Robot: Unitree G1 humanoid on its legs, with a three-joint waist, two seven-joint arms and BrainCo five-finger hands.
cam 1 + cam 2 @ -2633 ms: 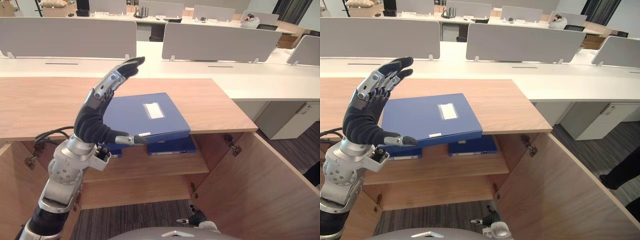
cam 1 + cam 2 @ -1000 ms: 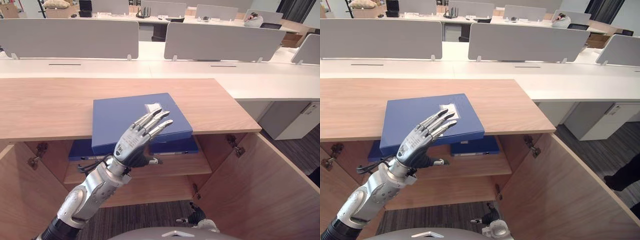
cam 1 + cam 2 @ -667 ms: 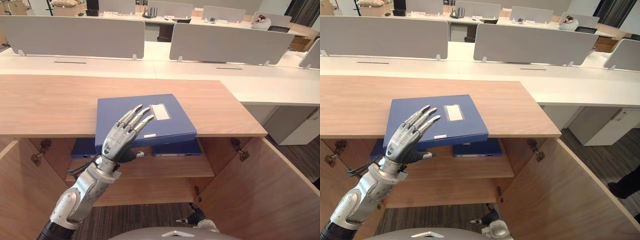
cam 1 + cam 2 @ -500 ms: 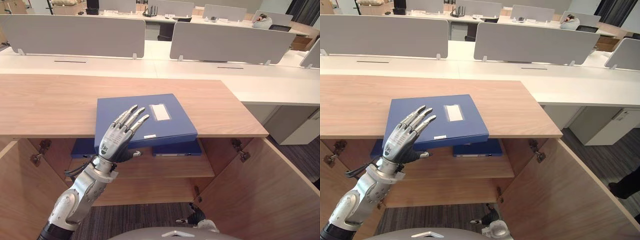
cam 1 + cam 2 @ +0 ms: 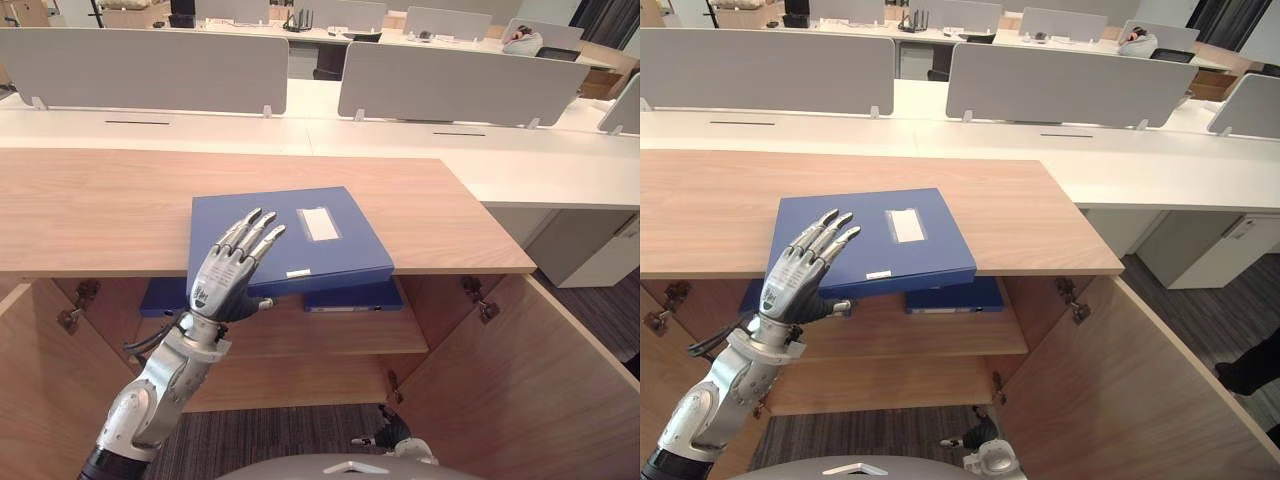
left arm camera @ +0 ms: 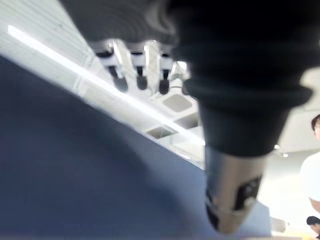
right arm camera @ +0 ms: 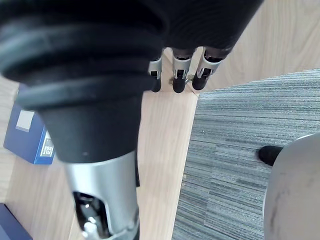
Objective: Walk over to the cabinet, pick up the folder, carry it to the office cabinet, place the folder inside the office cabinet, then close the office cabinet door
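A blue folder point(image 5: 310, 245) with a white label lies flat on the wooden cabinet top point(image 5: 90, 215), its front edge overhanging the open cabinet. My left hand point(image 5: 222, 280) is open over the folder's near left corner. Its straight fingers point(image 5: 825, 235) are spread above the cover and the thumb point(image 5: 262, 303) sits at the front edge. In the left wrist view the folder's blue cover point(image 6: 75, 175) lies close under the fingers point(image 6: 140, 75). My right hand point(image 5: 388, 432) hangs low in front of the cabinet, fingers point(image 7: 175, 80) relaxed and holding nothing.
Two more blue folders point(image 5: 345, 296) point(image 5: 162, 295) lie on the upper shelf point(image 5: 340, 335) inside. Both cabinet doors stand open, right door point(image 5: 520, 380) and left door point(image 5: 35, 390). White desks with grey dividers point(image 5: 450, 85) stand behind. A person's dark leg point(image 5: 1250, 365) shows at the right.
My left hand has come down from a raised pose and shifted left, settling over the folder's near left corner. The folder has not moved.
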